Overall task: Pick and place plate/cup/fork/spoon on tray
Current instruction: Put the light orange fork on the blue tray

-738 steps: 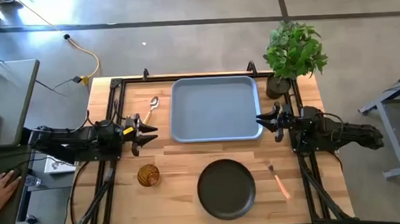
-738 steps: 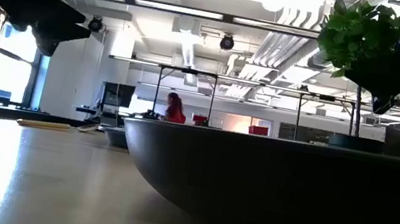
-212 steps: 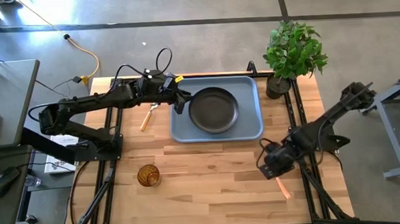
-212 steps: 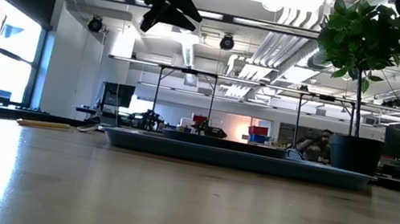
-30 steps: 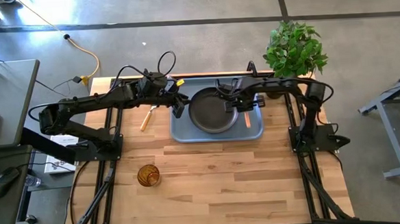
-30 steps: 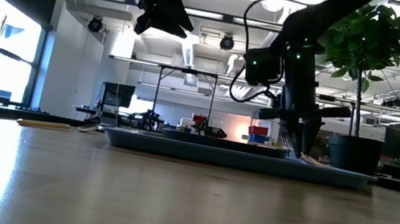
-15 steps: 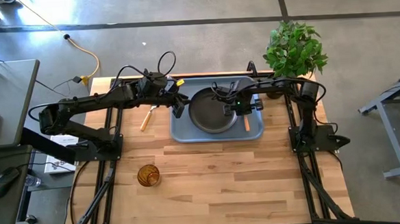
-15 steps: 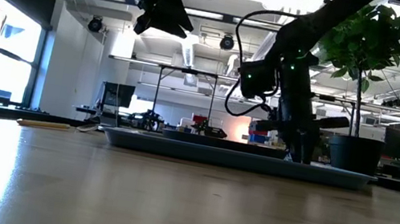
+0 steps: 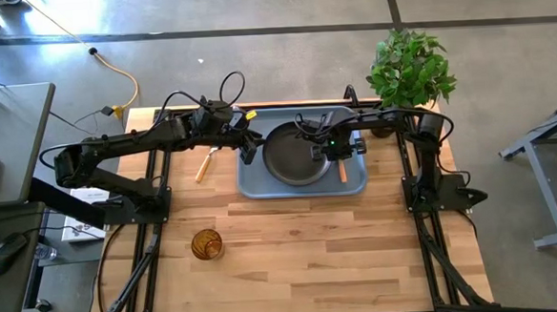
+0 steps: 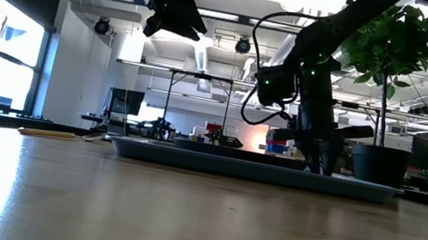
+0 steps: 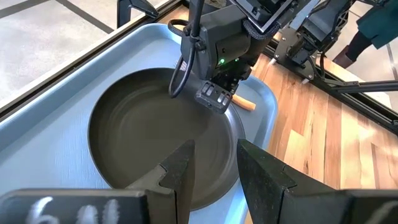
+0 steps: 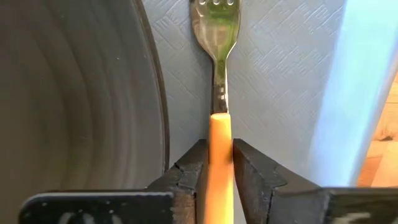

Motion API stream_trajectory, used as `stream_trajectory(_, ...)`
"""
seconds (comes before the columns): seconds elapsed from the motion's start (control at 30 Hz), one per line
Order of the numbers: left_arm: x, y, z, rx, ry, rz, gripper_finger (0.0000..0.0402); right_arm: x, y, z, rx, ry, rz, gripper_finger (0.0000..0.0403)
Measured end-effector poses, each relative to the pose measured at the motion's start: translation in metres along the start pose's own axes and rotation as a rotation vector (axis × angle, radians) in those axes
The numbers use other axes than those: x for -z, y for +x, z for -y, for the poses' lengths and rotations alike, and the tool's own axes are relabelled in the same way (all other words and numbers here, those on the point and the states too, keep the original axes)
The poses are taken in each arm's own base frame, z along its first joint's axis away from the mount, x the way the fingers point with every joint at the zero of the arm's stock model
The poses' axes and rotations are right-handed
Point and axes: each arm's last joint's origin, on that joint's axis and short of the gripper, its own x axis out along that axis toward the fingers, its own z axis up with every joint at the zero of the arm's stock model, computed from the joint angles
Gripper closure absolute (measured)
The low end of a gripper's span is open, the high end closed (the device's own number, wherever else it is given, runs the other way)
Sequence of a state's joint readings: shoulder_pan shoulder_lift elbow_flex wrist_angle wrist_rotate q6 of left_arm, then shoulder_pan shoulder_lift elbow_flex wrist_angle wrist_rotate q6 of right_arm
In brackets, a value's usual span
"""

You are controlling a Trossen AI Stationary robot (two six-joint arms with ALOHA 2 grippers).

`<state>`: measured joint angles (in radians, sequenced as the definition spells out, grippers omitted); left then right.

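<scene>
Grey concrete flooring surrounds a light wooden slatted table (image 9: 303, 250), which is seen from above with a leafy green potted plant (image 9: 408, 68) at its far right corner. On the far middle of the table a large light blue-grey rectangular tray (image 9: 354, 181) with rounded corners is set, and a round, dark matte plate (image 9: 293, 155) with a raised rim lies inside it.

Just beside the plate, on the tray's right strip, a small fork (image 12: 216, 25) with metal tines and an orange-pink handle is laid flat on the tray floor. The right gripper (image 9: 336, 150) is lowered over it; in the right wrist view its two dark fingers (image 12: 185, 171) are seen pressed close against either side of the orange handle, though whether the grip is firm or loosening cannot be told.

The left gripper (image 9: 247, 146) hovers at the tray's left edge with its fingers parted and nothing between them.

A slim spoon with a silver metal bowl and an orange-tan handle lies on the bare wood left of the tray, and a small amber textured glass tumbler (image 9: 206, 244) stands well apart near the front left.

The fork is judged light, stiff and thin, so the handle's middle is the best hold. The tumbler is likely fragile and slippery and would best be gripped across its walls.
</scene>
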<state>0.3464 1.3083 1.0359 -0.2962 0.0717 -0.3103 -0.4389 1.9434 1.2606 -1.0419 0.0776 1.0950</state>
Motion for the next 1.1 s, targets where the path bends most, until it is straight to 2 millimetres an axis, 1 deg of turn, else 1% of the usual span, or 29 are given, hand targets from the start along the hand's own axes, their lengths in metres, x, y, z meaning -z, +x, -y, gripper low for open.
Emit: stream_trajectory(1.1, 0.0000, 0.0000, 0.0000, 0.000, -0.002, 0.000, 0.0293, 0.0025, -0.0017, 0.0017, 0.006, 0.000, -0.025, 0.0331)
